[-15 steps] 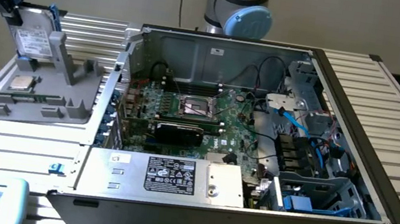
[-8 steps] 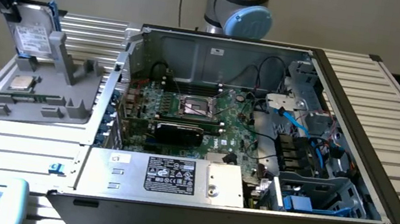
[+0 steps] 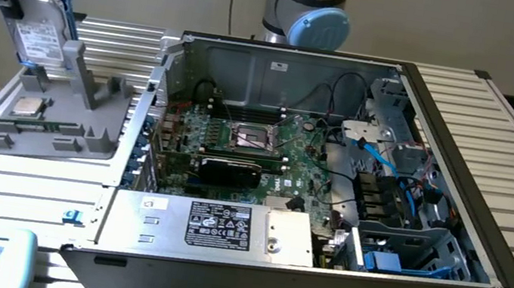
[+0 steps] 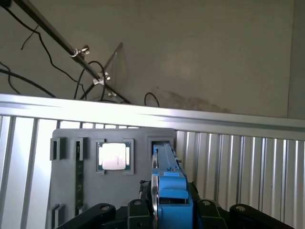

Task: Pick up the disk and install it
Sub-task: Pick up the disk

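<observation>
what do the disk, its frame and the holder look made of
disk: likely metal, silver-grey with a dull sheen.
frame: probably plastic, bright blue, smooth moulded tabs.
holder: seemingly plastic, even matte grey, blocky slots.

Exterior view: raised, at the near side of the open computer case (image 3: 278, 71), facing down and across the table (image 3: 503, 135). Wrist view: close, looking along the disk (image 4: 167, 183) edge toward the grey holder (image 4: 114, 195). Shared: holder (image 3: 85, 135), disk (image 3: 41, 35).
</observation>
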Tool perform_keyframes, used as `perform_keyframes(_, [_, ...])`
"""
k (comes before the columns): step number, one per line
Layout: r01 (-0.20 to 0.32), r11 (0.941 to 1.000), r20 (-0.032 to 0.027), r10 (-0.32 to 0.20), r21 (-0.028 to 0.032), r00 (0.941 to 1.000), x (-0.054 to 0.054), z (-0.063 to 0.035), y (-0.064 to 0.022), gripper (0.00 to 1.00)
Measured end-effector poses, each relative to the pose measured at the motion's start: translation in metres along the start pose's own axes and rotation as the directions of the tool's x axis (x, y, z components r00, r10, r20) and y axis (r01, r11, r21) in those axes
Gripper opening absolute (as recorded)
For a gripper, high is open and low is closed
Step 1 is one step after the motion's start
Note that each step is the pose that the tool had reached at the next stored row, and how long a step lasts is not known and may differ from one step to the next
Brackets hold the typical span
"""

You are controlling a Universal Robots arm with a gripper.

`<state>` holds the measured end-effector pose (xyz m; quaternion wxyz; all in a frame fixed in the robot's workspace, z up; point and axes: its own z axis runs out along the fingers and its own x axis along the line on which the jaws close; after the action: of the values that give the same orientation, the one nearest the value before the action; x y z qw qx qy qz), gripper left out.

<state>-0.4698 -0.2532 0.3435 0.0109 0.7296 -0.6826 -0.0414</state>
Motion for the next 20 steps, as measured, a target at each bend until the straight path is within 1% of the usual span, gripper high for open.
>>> perform_keyframes(7, [0.000,1.0000,-0.0003,0.000,0.0016,1.0000,-0.001,-0.0224,0.0016,0.37])
perform_keyframes(12, [0.000,1.0000,-0.0004,0.000,0.0018,1.0000,-0.002,-0.0426,0.0017,0.37])
perform_keyframes(17, [0.000,1.0000,-0.0005,0.000,0.0018,1.0000,-0.002,-0.0649,-0.0018,0.37])
perform_keyframes(20, [0.000,1.0000,-0.0005,0.000,0.0017,1.0000,-0.003,-0.0767,-0.0060,0.37])
